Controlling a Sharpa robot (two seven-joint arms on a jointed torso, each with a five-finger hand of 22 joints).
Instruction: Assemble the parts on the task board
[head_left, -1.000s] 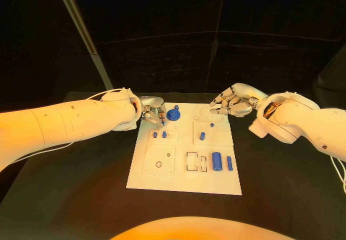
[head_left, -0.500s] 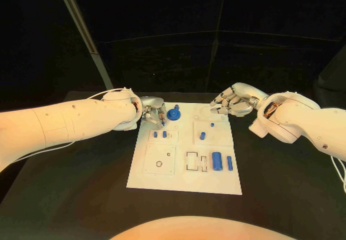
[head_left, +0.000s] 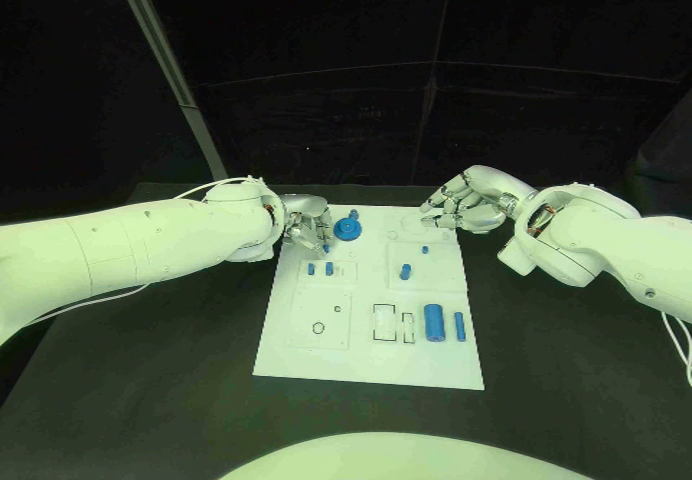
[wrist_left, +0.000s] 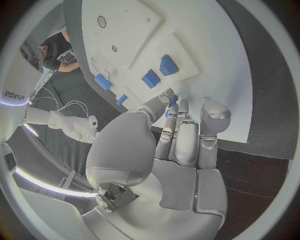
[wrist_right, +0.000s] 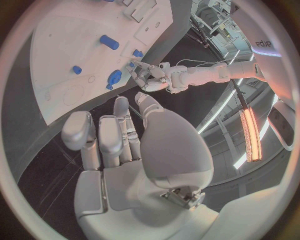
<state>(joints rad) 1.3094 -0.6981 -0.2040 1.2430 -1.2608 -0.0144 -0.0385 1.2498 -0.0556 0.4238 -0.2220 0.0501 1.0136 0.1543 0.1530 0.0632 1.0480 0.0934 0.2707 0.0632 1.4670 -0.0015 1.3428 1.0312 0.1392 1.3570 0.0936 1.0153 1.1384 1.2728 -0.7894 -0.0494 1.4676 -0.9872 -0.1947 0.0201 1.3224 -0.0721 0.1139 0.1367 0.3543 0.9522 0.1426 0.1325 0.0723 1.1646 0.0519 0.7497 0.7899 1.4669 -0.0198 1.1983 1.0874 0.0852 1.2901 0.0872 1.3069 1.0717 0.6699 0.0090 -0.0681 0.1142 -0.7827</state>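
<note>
The white task board (head_left: 368, 345) lies in the middle of the table. My left hand (head_left: 304, 227) hangs over its far left corner, next to a round blue part (head_left: 348, 229). It pinches a small blue piece (wrist_left: 172, 101) between thumb and fingertip. Two short blue pegs (head_left: 319, 268) stand just in front of it. My right hand (head_left: 463, 204) hovers over the board's far right corner, fingers curled in and holding nothing (wrist_right: 119, 130). Below it are two small blue pegs (head_left: 405, 270), (head_left: 424, 249). A thick blue cylinder (head_left: 434, 322) and a thin one (head_left: 459, 326) lie at the near right.
The board has empty round holes (head_left: 316, 328) at the near left and rectangular slots (head_left: 385, 322) in the middle. Black table (head_left: 159, 350) surrounds the board on every side. A slanted pole (head_left: 180, 90) rises behind the table's far left.
</note>
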